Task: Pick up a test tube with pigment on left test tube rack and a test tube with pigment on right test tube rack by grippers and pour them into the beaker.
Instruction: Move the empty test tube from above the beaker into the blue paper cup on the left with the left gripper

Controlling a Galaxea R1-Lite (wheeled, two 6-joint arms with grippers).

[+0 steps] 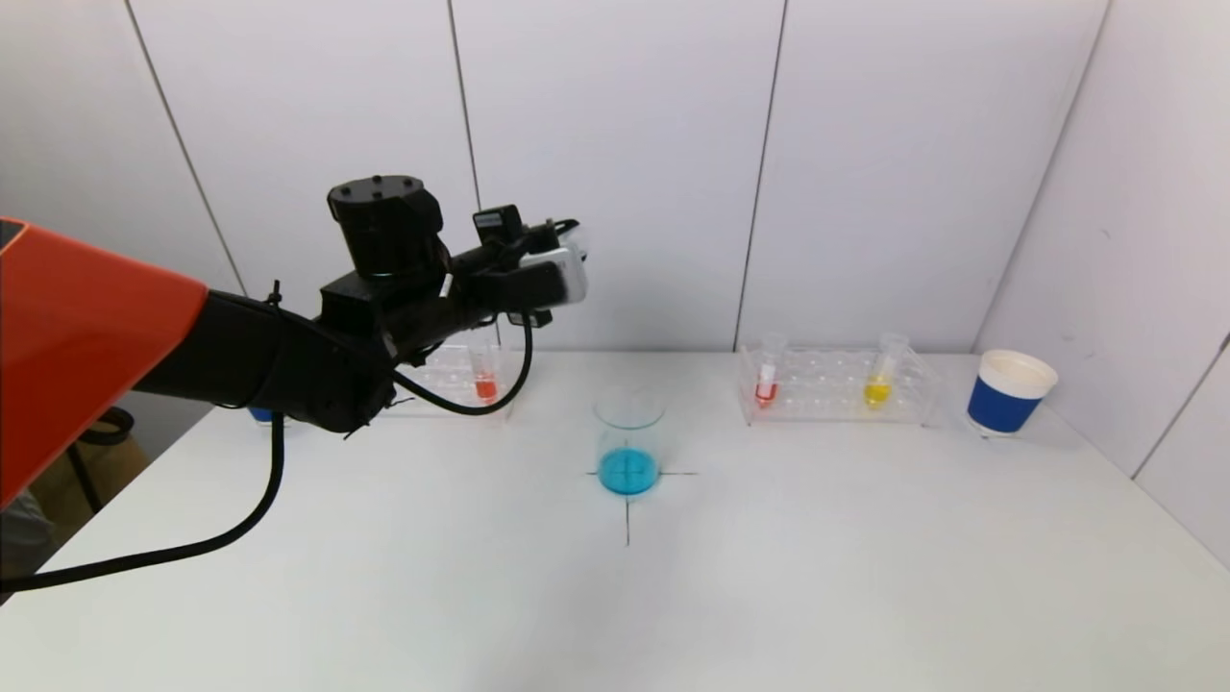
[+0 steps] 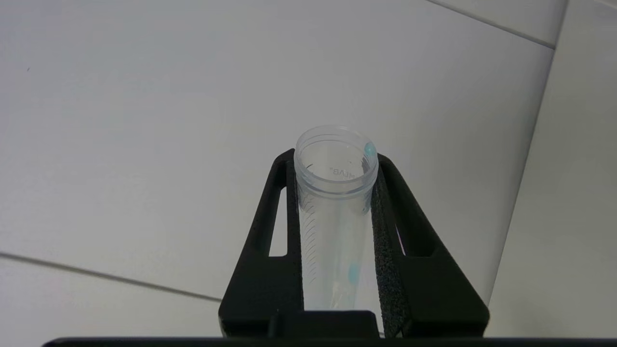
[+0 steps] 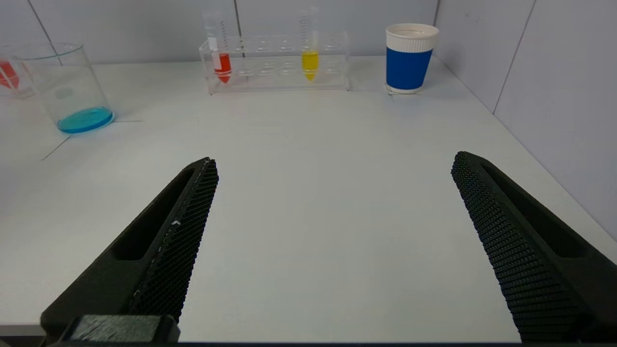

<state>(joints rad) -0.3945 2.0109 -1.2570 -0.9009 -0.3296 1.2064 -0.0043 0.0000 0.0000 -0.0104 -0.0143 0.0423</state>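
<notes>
The left pincer, raised above the left rack, pinches a nearly drained tube with blue drops at rim and tip. Beneath it a red tube stands in that rack. Right of it, lower on the tabletop, the beaker holds blue liquid. Farther right the right rack carries red and yellow tubes, beside a blue cup. The right pincer hangs spread wide over bare tabletop

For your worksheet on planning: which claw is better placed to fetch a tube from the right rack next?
Right. The right claw is open and empty, facing the right rack; the left claw holds an emptied tube.
</notes>
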